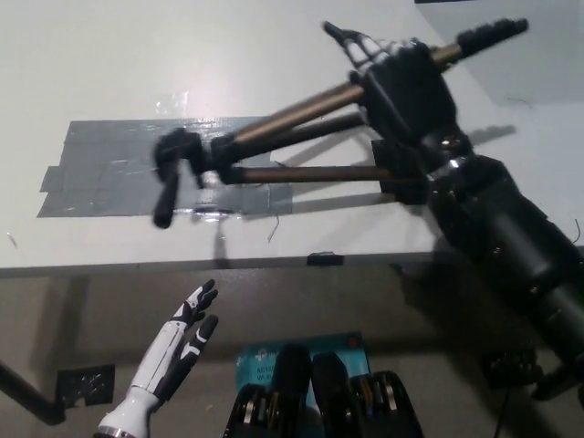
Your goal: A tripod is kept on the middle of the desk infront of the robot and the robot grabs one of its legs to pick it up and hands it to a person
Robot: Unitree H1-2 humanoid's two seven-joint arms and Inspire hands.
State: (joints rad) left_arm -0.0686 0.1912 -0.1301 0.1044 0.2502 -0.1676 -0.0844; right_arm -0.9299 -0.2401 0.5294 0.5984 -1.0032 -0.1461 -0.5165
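Over desk (109,73), right hand (406,87) clamps tripod (274,137) leg; left hand (178,351) low, fingers spread.

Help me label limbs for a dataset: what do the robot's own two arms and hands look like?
The left hand is slim and white, with black segments along its fingers, on a white left forearm. The right hand is black and bulkier, with white bands on its fingers. The right arm behind it is a thick, glossy black cylinder built of stacked sections.
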